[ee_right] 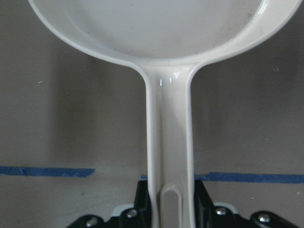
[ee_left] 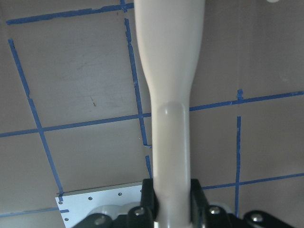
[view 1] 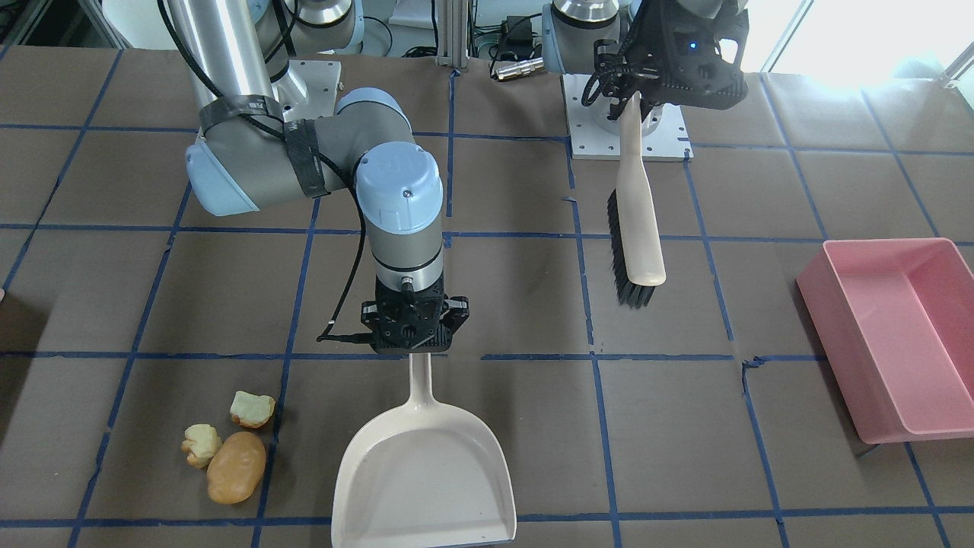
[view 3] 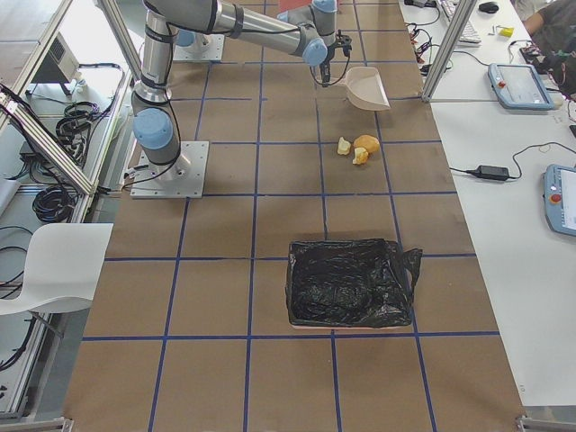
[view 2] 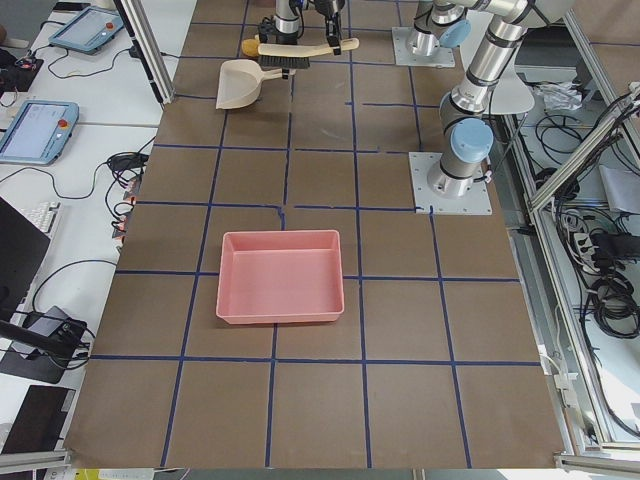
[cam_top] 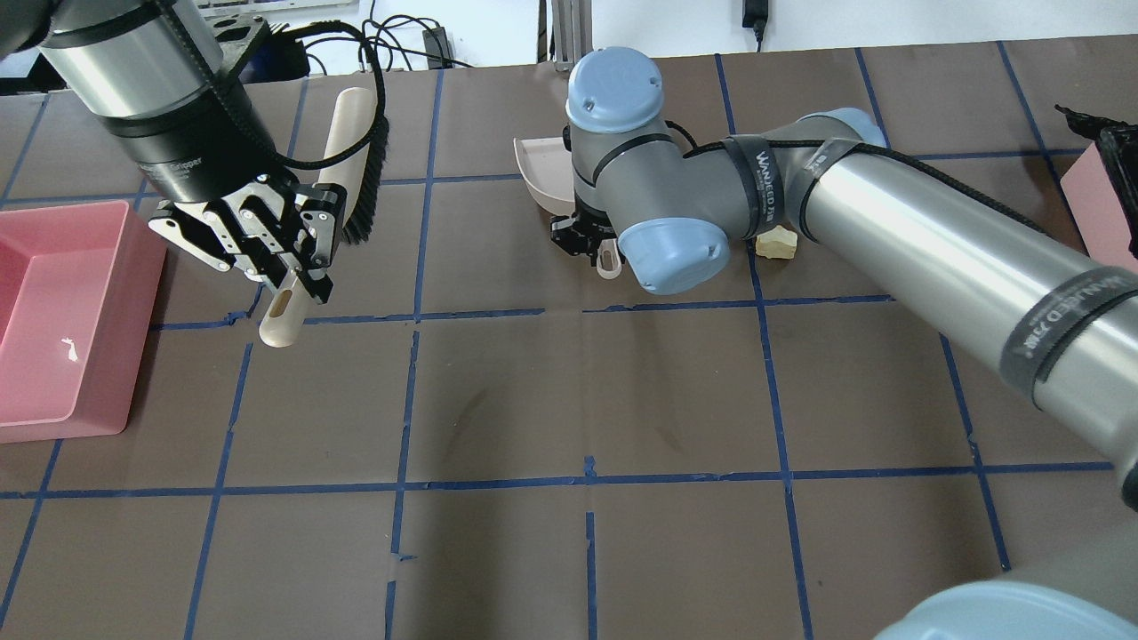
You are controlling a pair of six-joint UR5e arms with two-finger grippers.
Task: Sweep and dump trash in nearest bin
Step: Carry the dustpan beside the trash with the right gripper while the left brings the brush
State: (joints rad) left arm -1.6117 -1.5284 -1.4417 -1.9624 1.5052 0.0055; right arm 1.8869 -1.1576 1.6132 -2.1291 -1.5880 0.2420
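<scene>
Your right gripper (view 1: 415, 348) pinches the dustpan (view 1: 426, 472) by its handle, seemingly low over the table (view 1: 525, 304). Your left gripper (view 1: 630, 95) clamps the brush (view 1: 641, 236), well apart from the dustpan. The trash (view 1: 228, 449) lies near the dustpan, on the side opposite the pink bin (view 1: 883, 245).

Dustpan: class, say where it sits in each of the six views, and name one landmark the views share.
Exterior front-facing: dustpan bottom centre.
Overhead exterior: dustpan upper centre, mostly hidden behind the right arm.
Exterior left: dustpan top left.
Exterior right: dustpan top, right of centre.
Left wrist-mounted: not in it.
Right wrist-mounted: dustpan fills the top, handle running down.
Landmark: the right pincer shut on its handle.
</scene>
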